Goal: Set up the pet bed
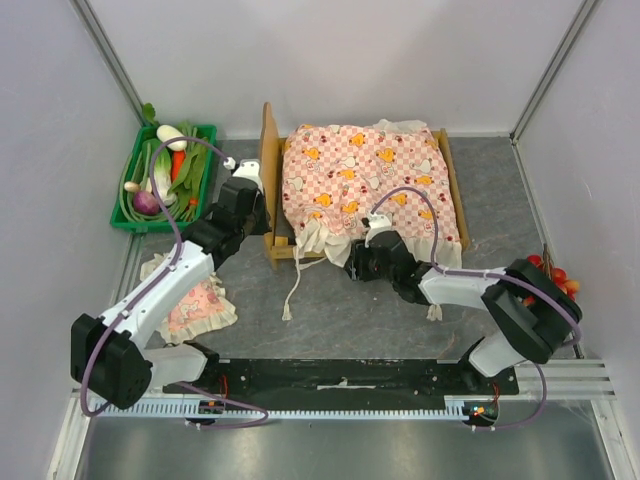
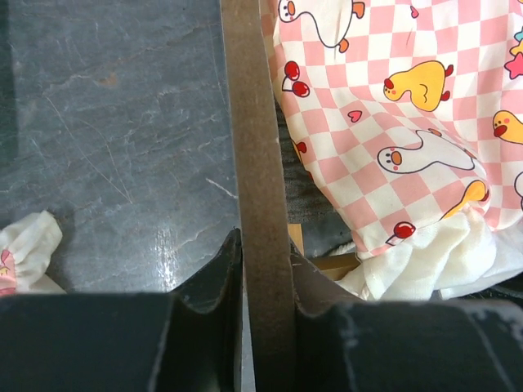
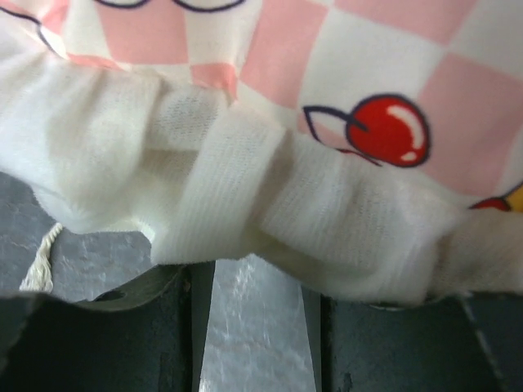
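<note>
My right pincer (image 3: 253, 306) waits half open at the near frill of the mattress (image 1: 360, 180), gripping nothing (the cloth lies just ahead of it). My left pincer (image 2: 265, 257) is clamped on the upright headboard (image 2: 253, 122) of the pet bed (image 1: 456, 190). The bed's long axis runs rightward from there, just beyond both arms.

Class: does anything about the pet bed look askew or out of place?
The checked mattress sits bunched and crooked on the pet bed, its frill spilling over the near rail. The frilled pillow lies on the table, off the bed.
</note>
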